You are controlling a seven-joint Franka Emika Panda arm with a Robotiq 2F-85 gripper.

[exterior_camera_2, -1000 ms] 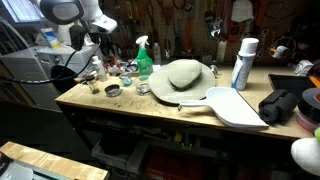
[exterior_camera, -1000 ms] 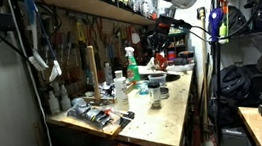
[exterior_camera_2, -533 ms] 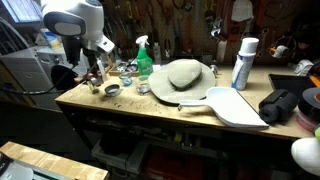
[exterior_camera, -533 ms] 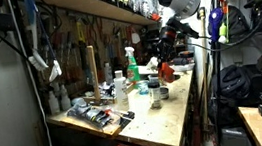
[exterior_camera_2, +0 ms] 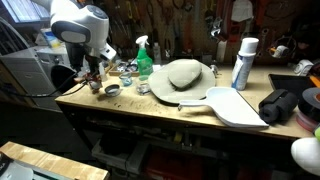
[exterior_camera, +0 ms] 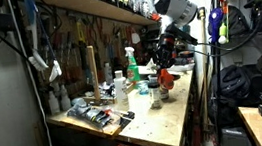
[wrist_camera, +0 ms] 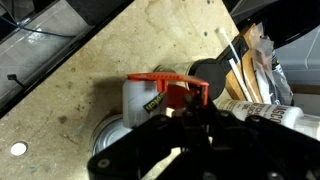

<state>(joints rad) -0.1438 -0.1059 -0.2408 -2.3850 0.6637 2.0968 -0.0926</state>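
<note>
My gripper enters the wrist view from the bottom, its dark fingers drawn close together. At their tips is a red piece over a small white bottle, which fills the middle of that view. In an exterior view the gripper hangs over the wooden bench with the red piece just under it, beside a small jar. In an exterior view the gripper is at the bench's far left, next to a round tin.
A green spray bottle, a tan hat, a white spray can and a white scoop stand along the bench. Tubes lie at one end. A black lid and a tin are near the bottle.
The arm has come down a little but is still well above the bench, with the red piece under the gripper. The other things have not moved.
</note>
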